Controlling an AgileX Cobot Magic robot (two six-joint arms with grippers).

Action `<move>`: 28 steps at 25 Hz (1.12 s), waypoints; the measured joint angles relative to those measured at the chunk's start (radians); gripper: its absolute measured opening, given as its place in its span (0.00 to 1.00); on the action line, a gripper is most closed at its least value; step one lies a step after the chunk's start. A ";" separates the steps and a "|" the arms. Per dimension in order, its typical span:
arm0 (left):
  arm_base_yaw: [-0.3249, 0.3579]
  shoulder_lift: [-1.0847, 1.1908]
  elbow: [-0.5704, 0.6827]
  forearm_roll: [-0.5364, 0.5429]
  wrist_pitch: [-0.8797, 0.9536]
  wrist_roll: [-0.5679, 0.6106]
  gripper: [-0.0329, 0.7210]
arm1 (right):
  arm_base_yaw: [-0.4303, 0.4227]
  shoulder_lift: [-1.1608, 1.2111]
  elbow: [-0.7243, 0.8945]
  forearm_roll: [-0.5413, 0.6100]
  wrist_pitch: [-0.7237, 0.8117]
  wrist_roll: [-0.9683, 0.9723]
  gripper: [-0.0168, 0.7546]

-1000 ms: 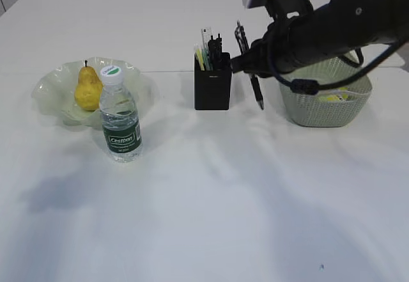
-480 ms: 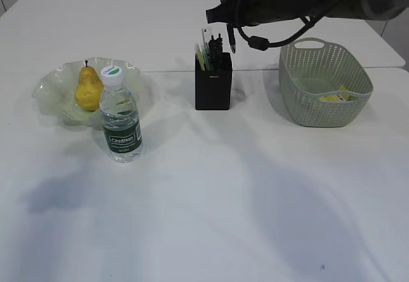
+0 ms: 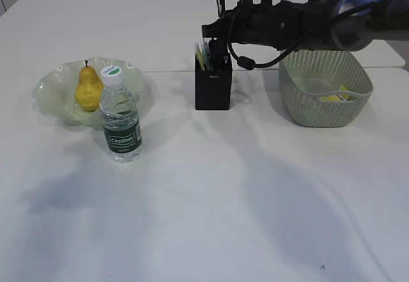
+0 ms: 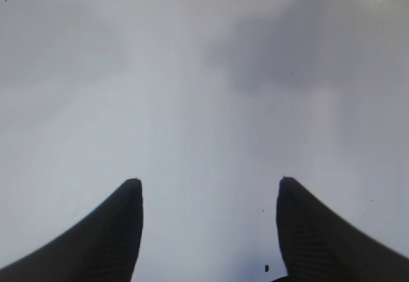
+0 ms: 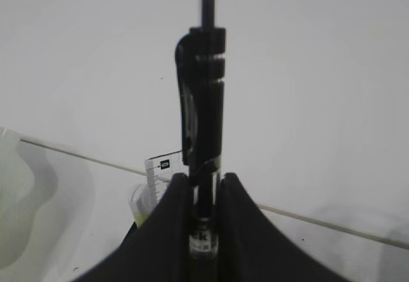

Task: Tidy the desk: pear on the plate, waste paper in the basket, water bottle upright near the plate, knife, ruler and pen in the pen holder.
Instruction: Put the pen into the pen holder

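Clearly, the right gripper (image 5: pixel 203 195) is pinched on the black pen (image 5: pixel 204 96), which stands upright between its fingers (image 5: pixel 167 231) with the clip end up, so the tip can drop straight in. Just below the fingers sits the pen holder (image 3: pixel 213 89), already crowded; the ruler (image 5: pixel 160 170) and a yellow-green stick poke up right beneath the grip. By my judgement the pen is partly lowered into the cup, and release is the next step. Beyond, to the arm's own side, the basket (image 3: pixel 324 106) holds the waste paper (image 3: pixel 335 96). Farther off, the pear (image 3: pixel 87 89) lies in the plate (image 3: pixel 51 87), the water bottle (image 3: pixel 119 117) upright just beside it. Well apart, the left gripper (image 4: pixel 208 231) hangs spread and empty over bare table (image 4: pixel 192 71).
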 joint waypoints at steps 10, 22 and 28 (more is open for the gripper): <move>0.000 0.000 0.000 0.000 0.000 0.000 0.66 | 0.000 0.061 -0.004 0.004 -0.069 0.089 0.11; 0.000 0.000 0.000 0.000 0.001 0.000 0.66 | 0.000 0.071 -0.008 0.004 -0.059 0.124 0.11; 0.000 0.000 0.000 0.000 0.002 0.000 0.66 | 0.000 0.071 -0.008 0.004 -0.018 0.127 0.12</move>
